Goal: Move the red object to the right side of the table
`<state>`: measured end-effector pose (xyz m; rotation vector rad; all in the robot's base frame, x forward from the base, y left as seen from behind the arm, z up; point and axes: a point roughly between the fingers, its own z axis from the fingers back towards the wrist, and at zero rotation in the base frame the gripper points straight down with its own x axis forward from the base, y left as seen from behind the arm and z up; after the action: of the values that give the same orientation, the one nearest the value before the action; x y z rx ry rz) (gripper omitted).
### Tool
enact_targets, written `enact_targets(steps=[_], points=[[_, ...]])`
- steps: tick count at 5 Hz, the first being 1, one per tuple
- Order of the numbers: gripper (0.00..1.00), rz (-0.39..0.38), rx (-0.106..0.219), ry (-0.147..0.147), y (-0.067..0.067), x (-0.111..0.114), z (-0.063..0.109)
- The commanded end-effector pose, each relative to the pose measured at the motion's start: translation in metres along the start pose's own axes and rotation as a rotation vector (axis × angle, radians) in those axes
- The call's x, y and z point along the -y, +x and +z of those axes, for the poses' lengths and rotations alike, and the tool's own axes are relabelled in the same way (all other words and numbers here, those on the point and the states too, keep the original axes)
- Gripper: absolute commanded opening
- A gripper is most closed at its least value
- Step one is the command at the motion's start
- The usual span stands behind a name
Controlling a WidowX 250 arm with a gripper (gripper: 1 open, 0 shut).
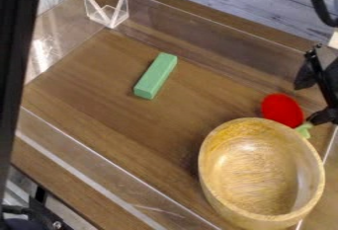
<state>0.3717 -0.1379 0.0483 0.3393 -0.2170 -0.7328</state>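
The red object [279, 109], a small rounded toy with a green leafy end, lies on the brown wood-grain table [106, 106] near the right edge, just behind the wooden bowl. My gripper [313, 100] comes in from the right border of the camera view and is open. One dark finger [307, 73] stands above and right of the toy, and the other is low at the right beside the leafy end. Nothing is held. Most of the gripper's body is cut off by the frame edge.
A large wooden bowl [260, 175] stands at the front right, close to the toy. A light green rectangular block [156, 76] lies mid-table. Low clear acrylic walls [199, 22] border the table, and a clear angled stand [106, 9] sits at the back left corner.
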Motion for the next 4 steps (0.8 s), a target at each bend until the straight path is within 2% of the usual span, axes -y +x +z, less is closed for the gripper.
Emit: enact_targets(steps=[1, 3, 4], points=[[1.00, -0.043, 0.069, 0.024, 0.001, -0.005, 0.016], [1.00, 0.013, 0.068, 0.065, 0.004, -0.021, 0.036], [1.00, 0.038, 0.065, 0.071, 0.005, -0.020, 0.036]])
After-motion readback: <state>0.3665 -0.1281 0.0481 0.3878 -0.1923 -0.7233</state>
